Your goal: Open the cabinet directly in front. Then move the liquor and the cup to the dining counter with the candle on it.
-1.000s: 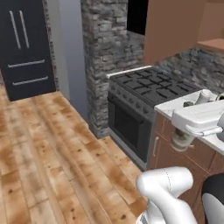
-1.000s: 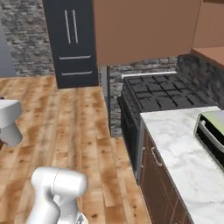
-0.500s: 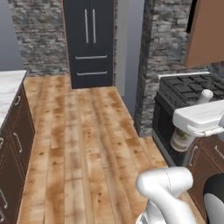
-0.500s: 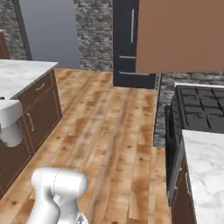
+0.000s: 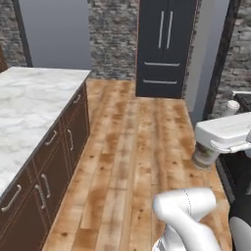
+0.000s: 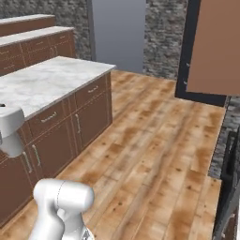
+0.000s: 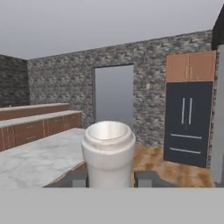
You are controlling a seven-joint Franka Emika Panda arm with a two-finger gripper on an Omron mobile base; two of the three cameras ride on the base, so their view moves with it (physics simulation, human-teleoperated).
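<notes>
Where the two dark finger tips rise at the bottom of the hand view, the liquor bottle is seen pinched upright between them, so the hand point(image 7: 111, 177) is closed on its upper part, one tip point(image 7: 78, 179) at each side. The bottle's top appears pale there, with a rounded rim and an open mouth, at the lower middle of the frame. Behind it, to the left, a marble bench point(image 7: 39, 162) on brown drawers is seen; the same bench point(image 5: 29, 108) lies along the left of the left base view and at the left of the right base view point(image 6: 47, 84). A wood floor point(image 5: 132, 147) runs up the middle to a tall dark fridge point(image 5: 164, 49) at the upper right, set against a stone wall point(image 5: 112, 34).
</notes>
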